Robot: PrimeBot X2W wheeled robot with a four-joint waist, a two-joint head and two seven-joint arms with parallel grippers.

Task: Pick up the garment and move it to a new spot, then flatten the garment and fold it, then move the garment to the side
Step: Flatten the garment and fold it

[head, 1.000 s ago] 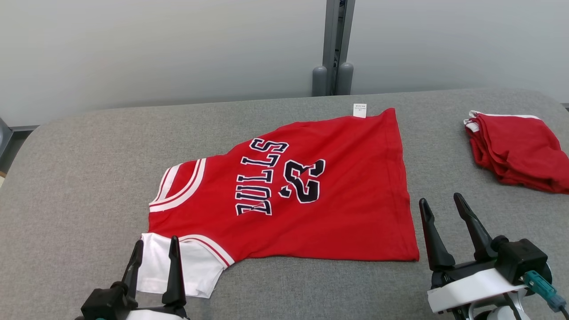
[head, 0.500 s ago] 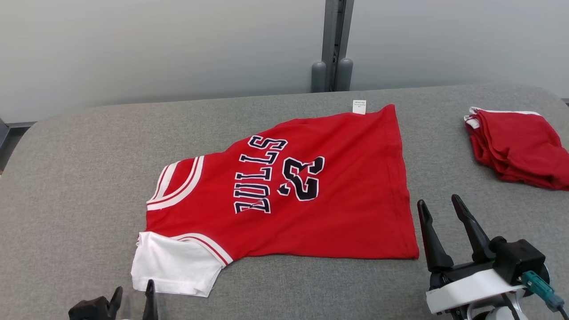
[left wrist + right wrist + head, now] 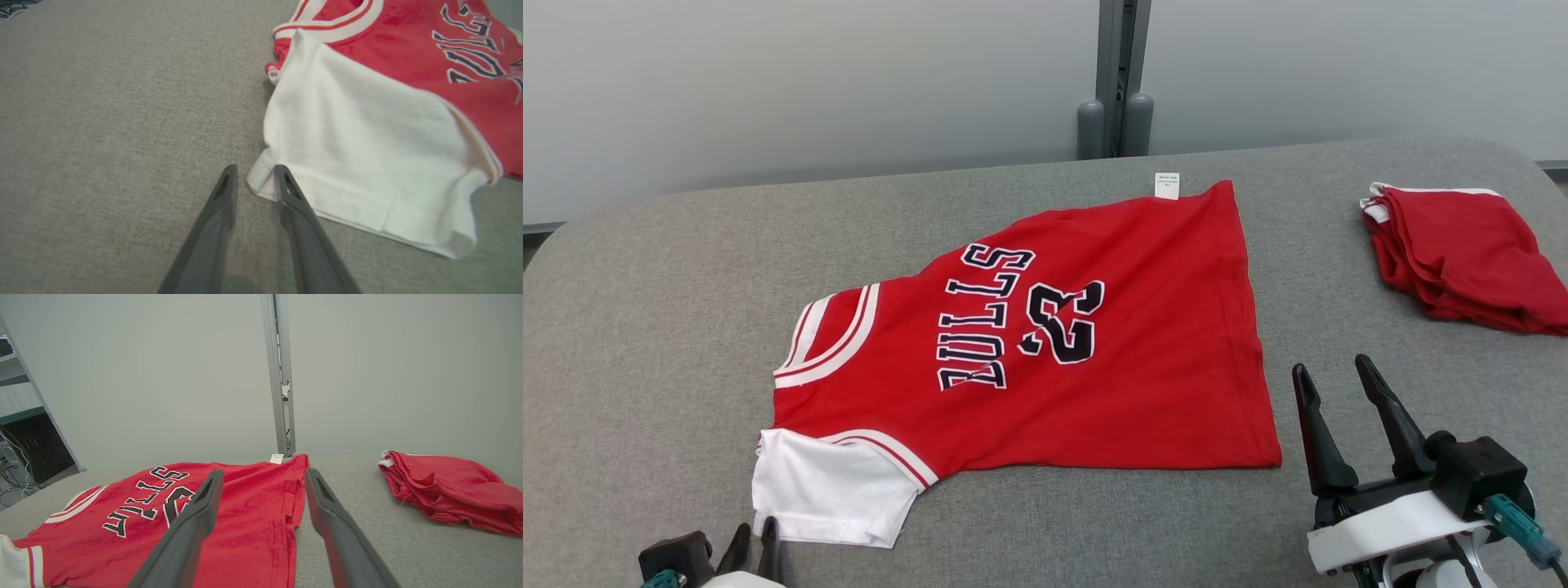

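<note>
Jersey [image 3: 1143,367] lies flat, print up, mid tabletop [image 3: 645,286]. Long axis runs across me: collar & shoulders toward my left, hem [image 3: 1262,343] toward my right, skewed so the hem end sits farther back than the sleeve end. The white sleeve [image 3: 359,163] is the nearest part, sticking out at the near-left corner.

What counts: the sleeve's outer corner is right at my left pincer [image 3: 255,168], w/ the cloth running ahead & to the right of the tips. In the left wrist view the corner pokes just into the gap, touching or almost touching the right-hand finger; can't tell which. The fingers stand w/ a narrow gap & tabletop shows between them, so not clamped on anything. The arm is low, fingers close to the tabletop, pointing away from me.

Right pincer [image 3: 1331,366] is wide open & empty, above the tabletop just off the jersey's near hem corner, fingers pointing fwd. So each arm has its own end; the left is nearer to cloth.

My guess: next is pinching that sleeve corner, prob. to tuck it in or tug it flat. It needs a small nudge fwd & right first, or I'd nip only the edge. Folded red pile [image 3: 1462,253] sits far right, well apart.
</note>
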